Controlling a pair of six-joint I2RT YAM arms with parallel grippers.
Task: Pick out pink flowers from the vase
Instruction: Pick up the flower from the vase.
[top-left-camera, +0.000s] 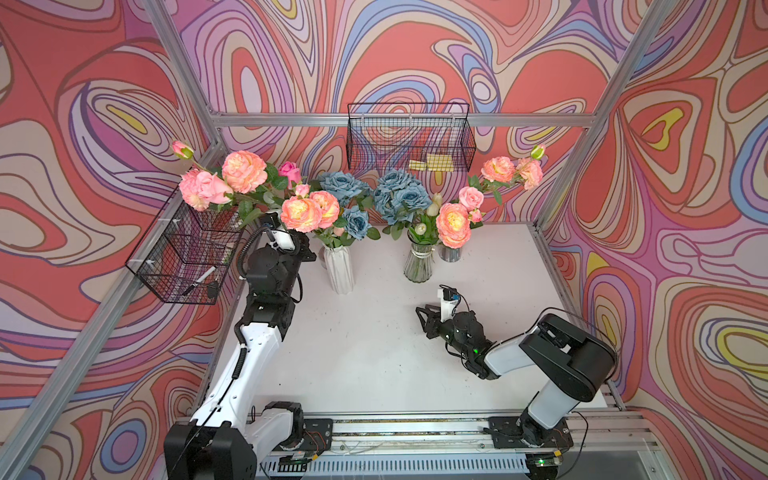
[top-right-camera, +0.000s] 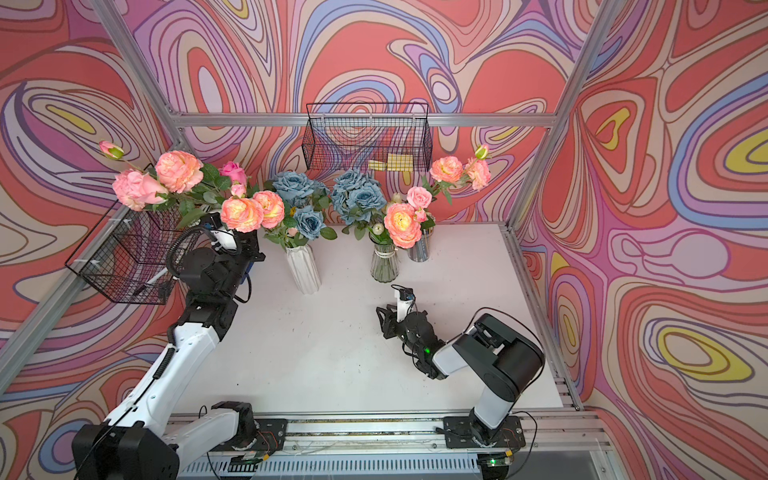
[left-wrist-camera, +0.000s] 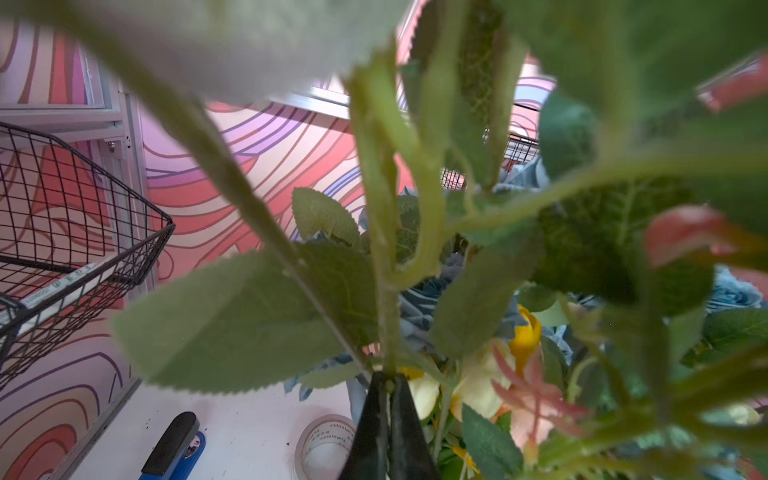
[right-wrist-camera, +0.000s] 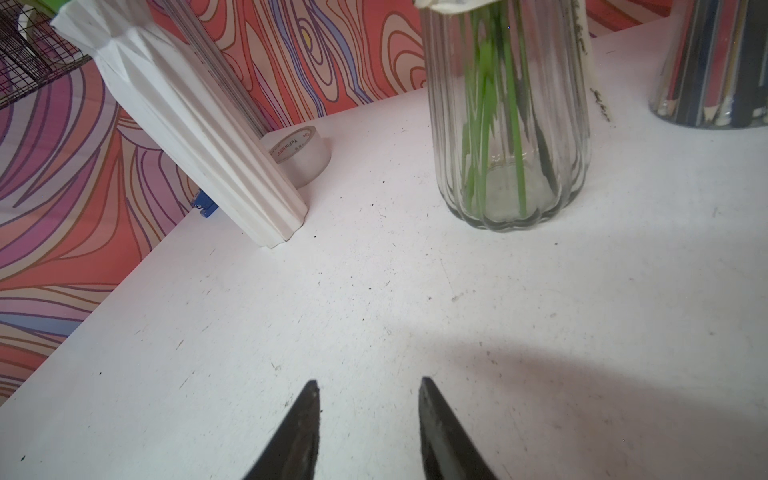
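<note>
- The pink flowers (top-left-camera: 301, 214) held at the left form one leafy spray. Its big peach-pink heads and smaller pink roses spread from above the white vase (top-left-camera: 338, 270) out over the rim of the left wire basket (top-left-camera: 183, 257).
- In the left wrist view, the left gripper (left-wrist-camera: 389, 380) is clamped on this spray's green stem (left-wrist-camera: 386, 249), with its black fingertips pressed together around it. In both top views a large bloom hides the fingertips.
- Whether the stem's lower end is clear of the white vase cannot be told.
- More pink flowers (top-left-camera: 453, 224) rise at the right, just beside the glass vase (top-left-camera: 419, 264) and over a small pencil cup (top-left-camera: 449, 253), and no gripper is touching them.
- Dusty blue roses (top-left-camera: 343, 187) fill the space between the two pink groups.
- The right gripper (top-left-camera: 422, 316) sits low over the white table (top-left-camera: 361, 353), in front of the glass vase and apart from it. Its jaws are parted and hold nothing, as the right wrist view (right-wrist-camera: 370, 384) shows.
- A tape roll (right-wrist-camera: 301, 151) lies behind the white vase, with a blue and black stapler (left-wrist-camera: 174, 446) near it.
- A second wire basket (top-left-camera: 411, 137) hangs on the back wall.
</note>
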